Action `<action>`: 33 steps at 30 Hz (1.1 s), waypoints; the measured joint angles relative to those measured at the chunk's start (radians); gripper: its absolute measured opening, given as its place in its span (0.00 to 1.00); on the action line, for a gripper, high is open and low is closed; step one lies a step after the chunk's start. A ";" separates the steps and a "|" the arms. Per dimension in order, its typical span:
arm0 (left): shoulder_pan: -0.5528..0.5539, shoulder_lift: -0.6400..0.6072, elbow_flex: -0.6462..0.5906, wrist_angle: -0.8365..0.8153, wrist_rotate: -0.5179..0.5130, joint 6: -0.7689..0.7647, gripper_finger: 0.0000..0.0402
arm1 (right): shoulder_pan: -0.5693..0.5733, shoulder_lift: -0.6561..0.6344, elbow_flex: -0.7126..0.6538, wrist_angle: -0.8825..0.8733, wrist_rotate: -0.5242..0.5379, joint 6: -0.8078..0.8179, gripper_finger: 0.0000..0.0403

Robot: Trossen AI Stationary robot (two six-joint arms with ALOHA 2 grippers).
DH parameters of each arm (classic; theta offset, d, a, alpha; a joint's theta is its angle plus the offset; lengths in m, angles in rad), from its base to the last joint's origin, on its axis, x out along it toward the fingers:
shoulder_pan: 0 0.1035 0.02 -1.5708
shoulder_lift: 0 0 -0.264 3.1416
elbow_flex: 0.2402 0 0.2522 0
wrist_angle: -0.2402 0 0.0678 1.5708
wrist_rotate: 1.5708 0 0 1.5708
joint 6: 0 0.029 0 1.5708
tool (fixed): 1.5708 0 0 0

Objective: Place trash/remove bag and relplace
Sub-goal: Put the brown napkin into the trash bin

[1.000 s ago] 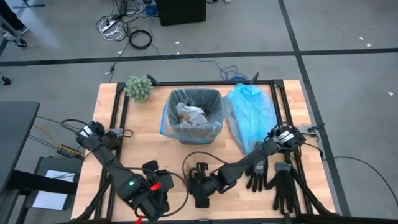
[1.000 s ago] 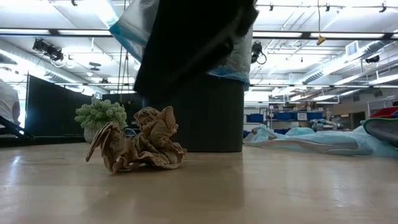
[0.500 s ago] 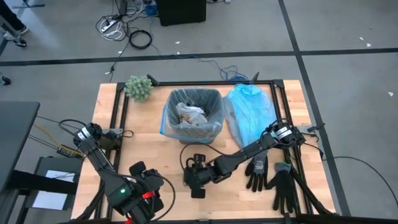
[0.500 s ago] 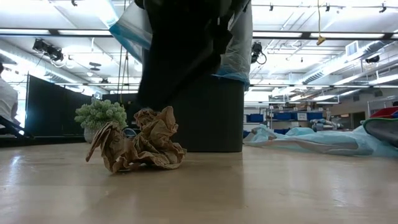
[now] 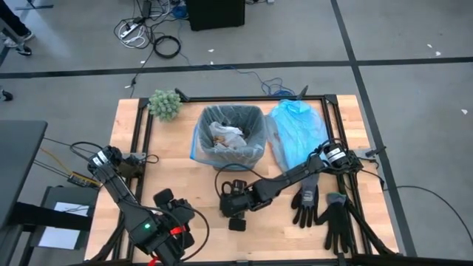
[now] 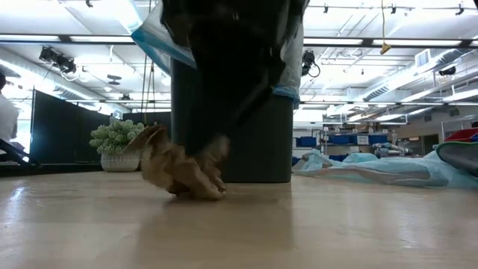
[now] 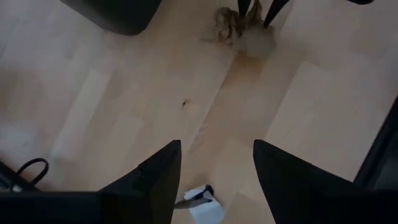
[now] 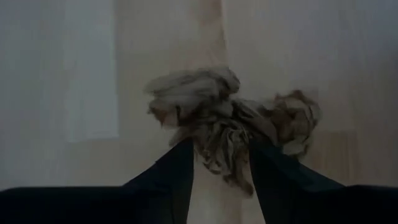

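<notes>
Where the counter (image 5: pixel 185 166) edge lies nearest, the left gripper (image 7: pixel 216 163) hovers idle with jaws spread, holding nothing. Just beyond it, toward mid-counter, the right gripper (image 8: pixel 219 163) has its jaws closing around a crumpled brown paper scrap (image 8: pixel 231 129), one piece of the trash, low over the wood in front of the black bin (image 6: pixel 258 142). Black gloves (image 5: pixel 322 210) lie off to the right. Farther back, the bag (image 5: pixel 209 122), a grey-white liner, sits in the bin with white paper (image 5: pixel 225 134) inside; a light-blue plastic bag (image 5: pixel 297 137) lies beside it and a green fuzzy clump (image 5: pixel 165 104) at the far corner. Risk: the grip may catch only loose folds, so the scrap may slip free during the lift, or snag the liner's rim.
</notes>
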State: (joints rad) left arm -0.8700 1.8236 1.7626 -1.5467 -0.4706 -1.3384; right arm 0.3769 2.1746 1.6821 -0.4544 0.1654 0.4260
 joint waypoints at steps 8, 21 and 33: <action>-0.006 0.000 0.000 -0.027 -0.003 0.000 0.53 | -0.004 0.000 -0.070 -0.014 -0.032 0.090 0.14; -0.007 0.000 0.000 -0.024 -0.053 0.000 0.53 | 0.015 0.000 0.120 -0.152 -0.001 0.103 0.00; 0.095 0.000 0.000 0.048 -0.104 0.274 0.53 | 0.053 -0.001 0.565 -0.514 0.183 0.044 0.00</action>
State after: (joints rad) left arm -0.7748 1.8236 1.7626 -1.4985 -0.5747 -1.0644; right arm 0.4303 2.1735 2.2470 -0.9683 0.3488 0.4695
